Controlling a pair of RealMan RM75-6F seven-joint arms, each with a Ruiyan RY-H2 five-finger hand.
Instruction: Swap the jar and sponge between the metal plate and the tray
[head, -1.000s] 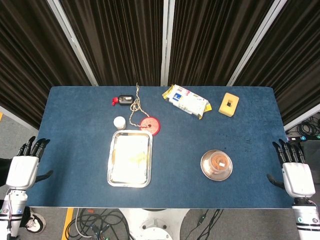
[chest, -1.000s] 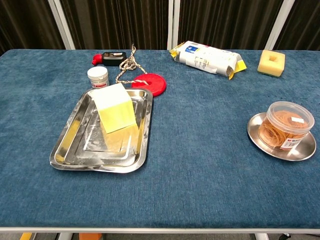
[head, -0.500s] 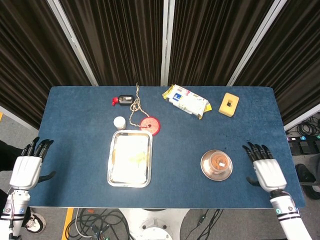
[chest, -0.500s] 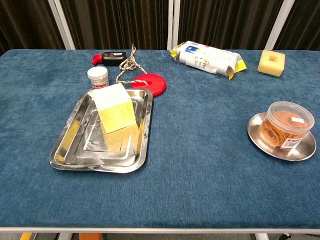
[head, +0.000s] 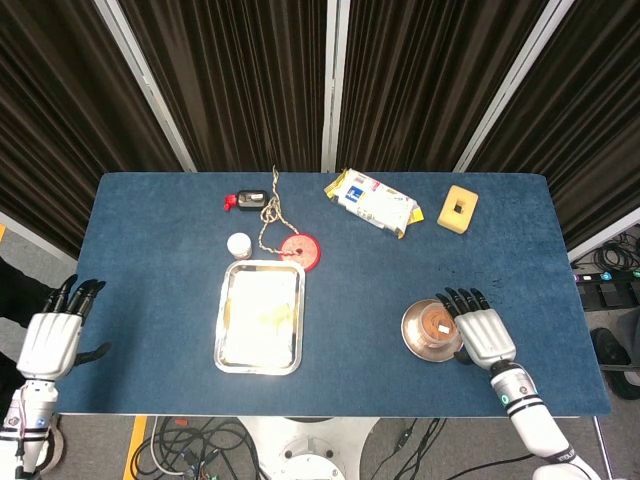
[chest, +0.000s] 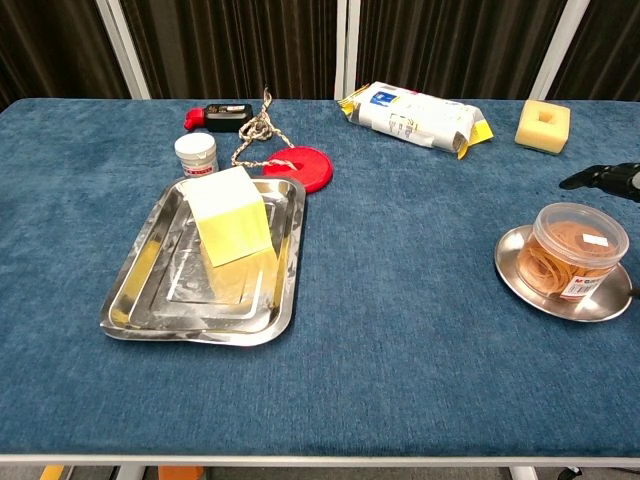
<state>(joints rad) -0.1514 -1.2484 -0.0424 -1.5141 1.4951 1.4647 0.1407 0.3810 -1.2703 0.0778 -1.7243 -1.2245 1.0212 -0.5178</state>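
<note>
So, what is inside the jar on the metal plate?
The clear jar holds a tangle of thin orange-brown loops, probably rubber bands. A white label hides part of them. The plate beneath shows only at its rim.

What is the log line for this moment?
right hand: open beside jar | jar: on metal plate | sponge: in tray

A deep blue worktop (chest: 400, 300) carries a shiny silver tray (chest: 130, 300) with a pale yellow sponge (chest: 230, 225), and a silver plate (chest: 520, 275) with a clear jar (chest: 578, 245) of tan rubber bands. Behind lie a red disc (chest: 297, 167), a white, blue and yellow packet (chest: 415, 115) and a yellow foam block (chest: 543, 125). The right hand (head: 480, 330) is white with black fingers (chest: 598, 178).
</note>
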